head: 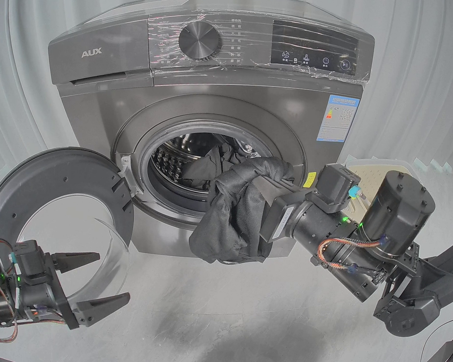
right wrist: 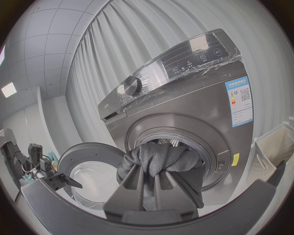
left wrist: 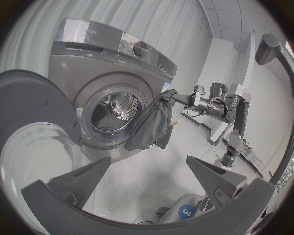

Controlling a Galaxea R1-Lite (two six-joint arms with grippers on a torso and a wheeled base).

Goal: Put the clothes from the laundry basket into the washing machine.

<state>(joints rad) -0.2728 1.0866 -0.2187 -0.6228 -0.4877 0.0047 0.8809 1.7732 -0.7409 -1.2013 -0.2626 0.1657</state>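
A grey front-loading washing machine stands with its round door swung open to the left. Dark clothes lie inside the drum. My right gripper is shut on a dark grey garment, which hangs in front of the lower right of the drum opening. The same garment is bunched over my right fingers, and it shows as a draped dark grey garment from the left wrist. My left gripper is open and empty, low in front of the open door.
The cream perforated laundry basket stands to the right of the machine, partly behind my right arm; its cream wall shows beside the machine. Pale curtains hang behind. The light floor in front of the machine is bare.
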